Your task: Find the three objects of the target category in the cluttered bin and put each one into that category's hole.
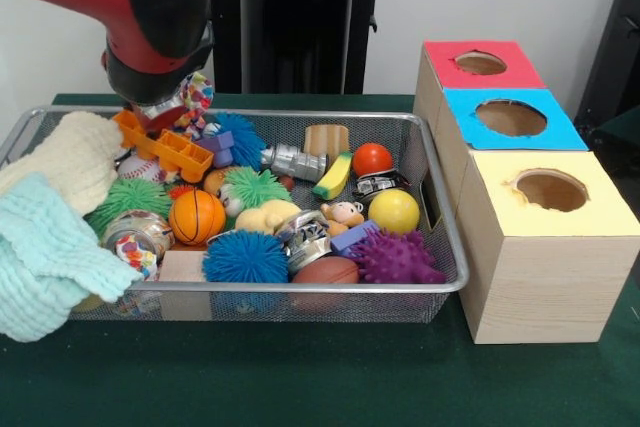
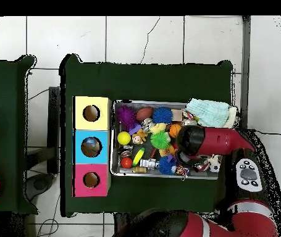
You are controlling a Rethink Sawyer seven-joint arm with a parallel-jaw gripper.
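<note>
A wire-mesh bin (image 1: pixel 440 247) sits on the green-covered desk (image 1: pixel 300 377), and three box tops with round holes stand beside its right end. In the front view, soft knitted cloths, one cream (image 1: pixel 70 157) and one pale aqua (image 1: pixel 45 247), drape over the bin's left rim. Beside them lie an orange plastic block toy (image 1: pixel 165 152), a fuzzy green ball (image 1: pixel 125 197), a pebbled orange basketball (image 1: pixel 196 216) and a spiky blue ball (image 1: pixel 245 255). Towards the middle come a ribbed metal piece (image 1: pixel 293 160), a smooth brown football (image 1: pixel 325 271) and a banana-shaped toy (image 1: pixel 333 177). At the right end rest a glossy red ball (image 1: pixel 372 158), a smooth yellow ball (image 1: pixel 394 211) and a knobbly purple ball (image 1: pixel 393 257).

The boxes read yellow (image 1: pixel 550 247), blue (image 1: pixel 510 119) and red (image 1: pixel 478 64), nearest to farthest.

The red and black arm (image 1: pixel 140 7) bends down over the bin's far left corner. The claw is hidden beneath the arm's bulk, just above the orange block toy; whether it is spread or closed cannot be told.
</note>
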